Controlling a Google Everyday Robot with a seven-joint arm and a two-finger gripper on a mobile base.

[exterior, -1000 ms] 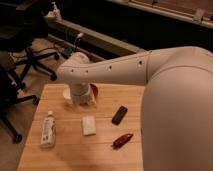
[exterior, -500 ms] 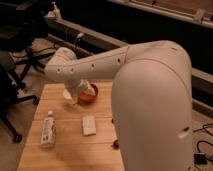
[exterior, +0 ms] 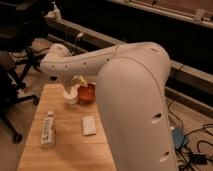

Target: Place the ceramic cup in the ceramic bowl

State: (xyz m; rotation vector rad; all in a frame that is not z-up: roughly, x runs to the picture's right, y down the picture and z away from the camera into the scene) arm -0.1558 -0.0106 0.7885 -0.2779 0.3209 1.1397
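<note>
Camera view: end effector point(exterior: 76, 82) over ceramic cup point(exterior: 70, 96) beside ceramic bowl point(exterior: 87, 93).

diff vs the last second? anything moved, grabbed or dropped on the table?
The arm swung closer across the view and now hides the right side of the table. The gripper has moved sideways and is high up near the ceramic cup, which still sits beside the ceramic bowl, not in it. The bottle and small white block have not moved. No grasp or release visible.
</note>
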